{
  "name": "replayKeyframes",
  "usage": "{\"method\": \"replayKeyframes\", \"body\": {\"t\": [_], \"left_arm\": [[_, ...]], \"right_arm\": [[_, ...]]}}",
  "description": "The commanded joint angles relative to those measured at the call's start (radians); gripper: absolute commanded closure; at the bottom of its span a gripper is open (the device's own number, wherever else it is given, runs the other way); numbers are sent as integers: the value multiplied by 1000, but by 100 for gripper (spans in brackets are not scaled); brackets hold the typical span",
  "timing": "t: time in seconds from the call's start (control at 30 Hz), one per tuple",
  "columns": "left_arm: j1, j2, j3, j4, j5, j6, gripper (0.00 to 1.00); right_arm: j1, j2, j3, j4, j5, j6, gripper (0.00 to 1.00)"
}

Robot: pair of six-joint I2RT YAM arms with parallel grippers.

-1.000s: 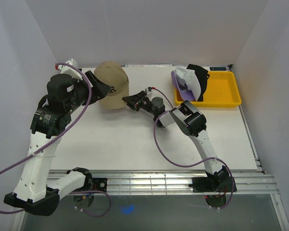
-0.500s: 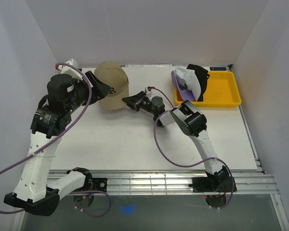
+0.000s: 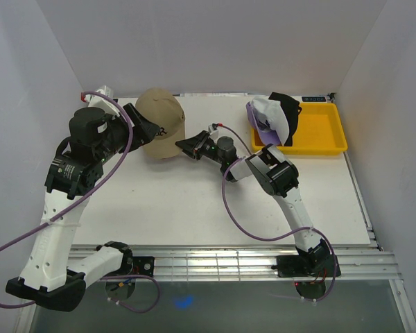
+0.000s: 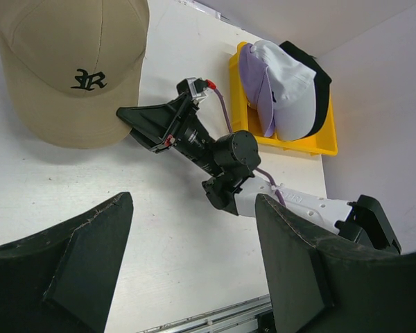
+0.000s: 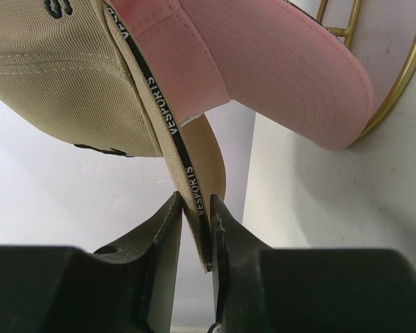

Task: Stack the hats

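Note:
The tan cap (image 3: 161, 119) with a dark "R" lies at the back of the table, also in the left wrist view (image 4: 66, 66). My right gripper (image 3: 185, 146) is shut on the edge of its brim (image 5: 194, 187). The pink cap (image 5: 263, 62) shows under the tan cap in the right wrist view and is hidden from above. My left gripper (image 3: 147, 129) is open and empty by the tan cap's left side; its fingers (image 4: 69, 270) are spread wide. The purple (image 3: 253, 114), white (image 3: 272, 114) and black (image 3: 289, 111) caps are nested in the yellow tray (image 3: 326, 135).
The yellow tray stands at the back right, close to the right wall. White walls close in the table on the left, back and right. A metal rail runs along the near edge (image 3: 215, 260).

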Motion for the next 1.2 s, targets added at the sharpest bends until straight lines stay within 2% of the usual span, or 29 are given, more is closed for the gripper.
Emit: {"method": "replayKeyframes", "body": {"t": [0.0,0.23,0.53,1.17], "left_arm": [[-3,-21,-4,-6,-8,6,18],[-3,-19,-7,-6,-10,8,18],[-3,-19,-12,-6,-10,6,19],[-3,-21,-10,-9,-15,6,18]], "right_arm": [[8,-6,0,-173,-44,-64,75],[5,-4,8,-216,-44,-81,72],[-2,-12,-1,-241,-44,-101,63],[-18,-10,103,-368,-75,-179,60]]}}
